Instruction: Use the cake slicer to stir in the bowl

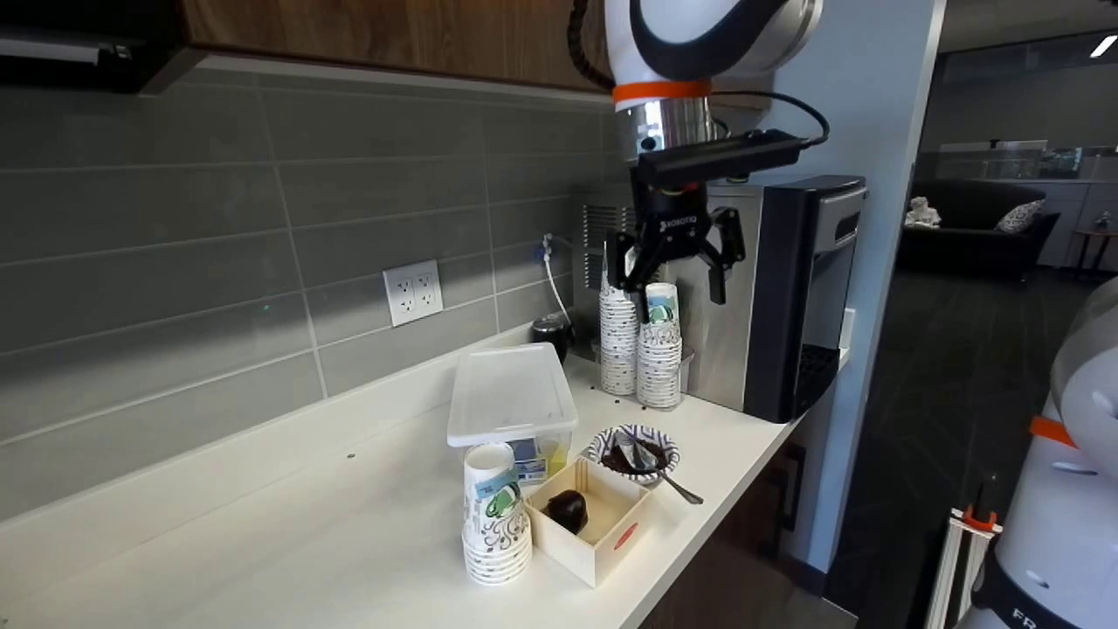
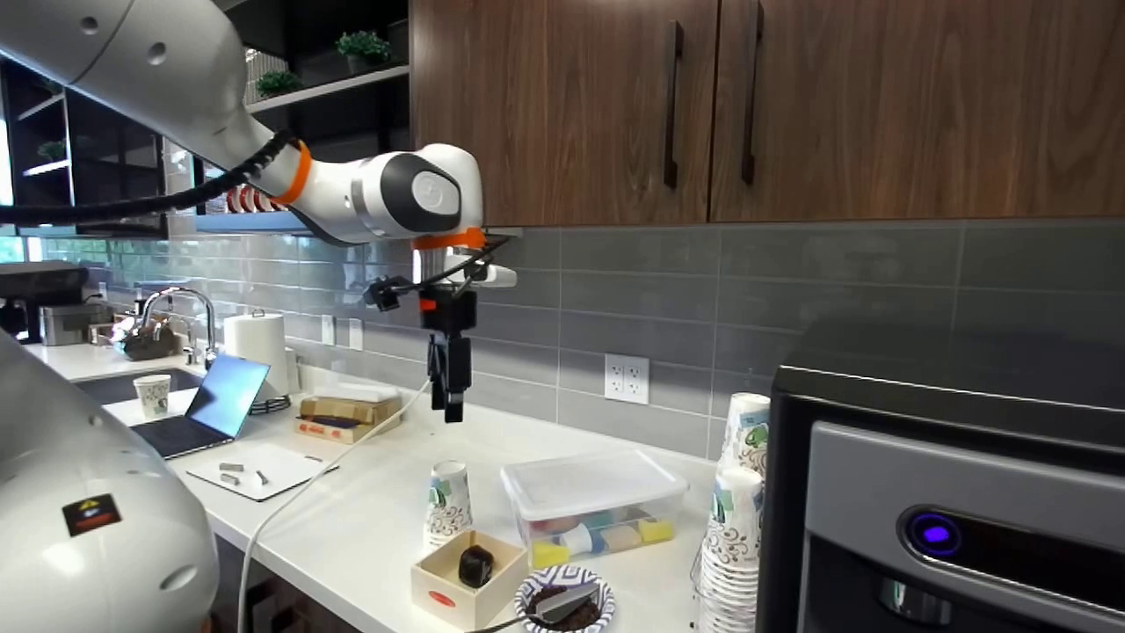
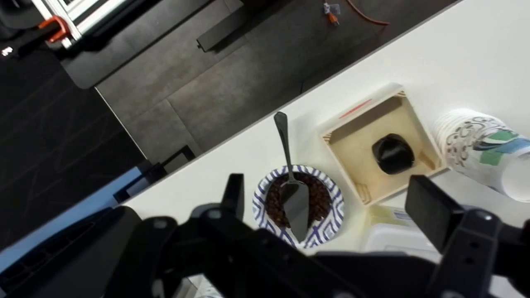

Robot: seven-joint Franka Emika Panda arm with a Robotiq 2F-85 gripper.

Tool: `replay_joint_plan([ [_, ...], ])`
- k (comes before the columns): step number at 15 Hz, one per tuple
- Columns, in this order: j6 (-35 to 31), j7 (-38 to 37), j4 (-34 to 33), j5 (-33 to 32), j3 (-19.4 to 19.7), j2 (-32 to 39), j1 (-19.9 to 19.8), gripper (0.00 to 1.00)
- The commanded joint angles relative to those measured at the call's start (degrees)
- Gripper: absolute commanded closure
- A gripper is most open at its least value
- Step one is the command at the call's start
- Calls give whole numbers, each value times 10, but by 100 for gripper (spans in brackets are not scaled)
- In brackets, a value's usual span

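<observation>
The cake slicer (image 3: 296, 205) is a dark metal server with a pointed blade and a thin handle. Its blade lies in the bowl on dark brown beans, and its handle rests over the rim toward the counter's front edge. The bowl (image 3: 336, 203) is white paper with a purple pattern. Both exterior views also show the slicer (image 1: 681, 491) (image 2: 569, 601) and the bowl (image 1: 597, 447) (image 2: 567, 575). My gripper (image 1: 680, 301) is open and empty, pointing down, well above the counter. In the wrist view the bowl shows between the fingers (image 3: 325, 194).
A light wooden box (image 1: 611, 537) with a black object (image 1: 566, 511) stands beside the bowl. A lidded clear bin (image 2: 593, 492) and a cup stack (image 1: 496, 515) stand nearby. Tall cup stacks (image 1: 661, 358) and a dispenser (image 1: 799, 297) stand at the far end. Cabinets (image 2: 571, 114) hang above.
</observation>
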State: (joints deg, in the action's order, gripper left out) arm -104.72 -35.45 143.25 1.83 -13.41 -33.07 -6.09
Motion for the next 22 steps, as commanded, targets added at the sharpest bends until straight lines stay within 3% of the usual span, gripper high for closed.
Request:
replay_joint_plan([
  [1,20,-48,-10,-23,7,79,-7,0],
  [8,1,-58,-14,-73,52,205,-2,0],
  [22,-142,-72,-34,-139,120,396,33,0],
])
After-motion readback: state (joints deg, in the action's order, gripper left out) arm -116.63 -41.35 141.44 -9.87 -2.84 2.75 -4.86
